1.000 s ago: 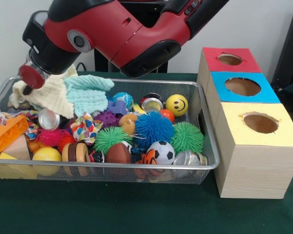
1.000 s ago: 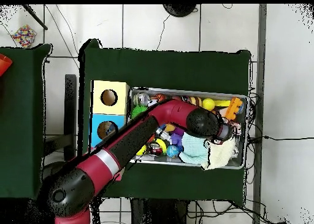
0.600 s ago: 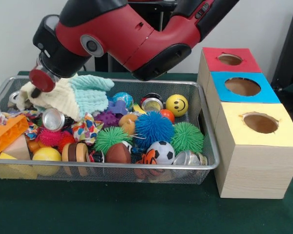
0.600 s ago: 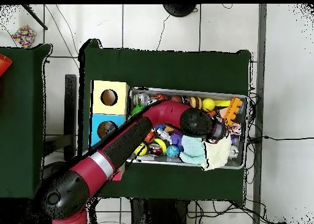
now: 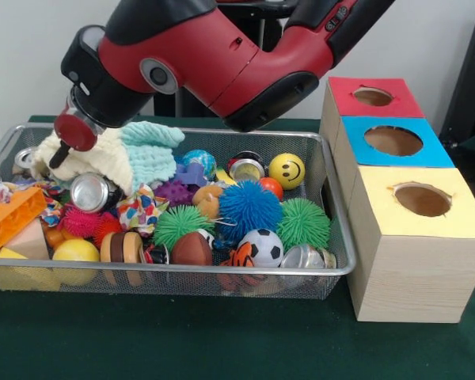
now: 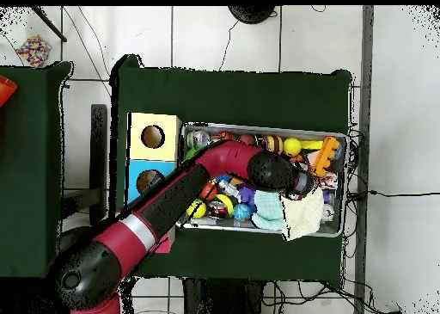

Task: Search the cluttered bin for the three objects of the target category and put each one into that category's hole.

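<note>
The green-covered counter (image 5: 222, 340) carries a wire mesh bin (image 5: 332, 237) and, just beside the bin at its 3 o'clock side in the front view, a wooden box row (image 5: 412, 269) with three round holes on top: the yellow-topped hole (image 5: 422, 199) nearest the camera, the blue-topped hole (image 5: 393, 140) behind it, and the red-topped hole (image 5: 373, 96) farthest back. The red and black arm (image 5: 214, 55) enters from 12 o'clock and reaches across the bin toward 9 o'clock; in the overhead view the arm (image 6: 172, 207) runs from 7 o'clock across the bin toward its 3 o'clock end. The gripper (image 5: 67, 138) sits over the pale yellow cloth (image 5: 95, 162) at the bin's 10 o'clock corner; whether the fingers are open or closed cannot be told, since the wrist and cloth hide them. A mint green cloth (image 5: 154, 146) lies touching the yellow cloth on its 3 o'clock side. The bin contents include a blue spiky ball (image 5: 249, 210) near the centre, two green spiky balls (image 5: 303, 223) (image 5: 182, 226), an orange block (image 5: 12, 218) at 9 o'clock, a yellow smiley ball (image 5: 286, 170) at 1 o'clock, a soccer ball (image 5: 261, 247) at 5 o'clock, and a silver can (image 5: 91, 192) just below the yellow cloth. All of these objects lie inside the bin.
</note>
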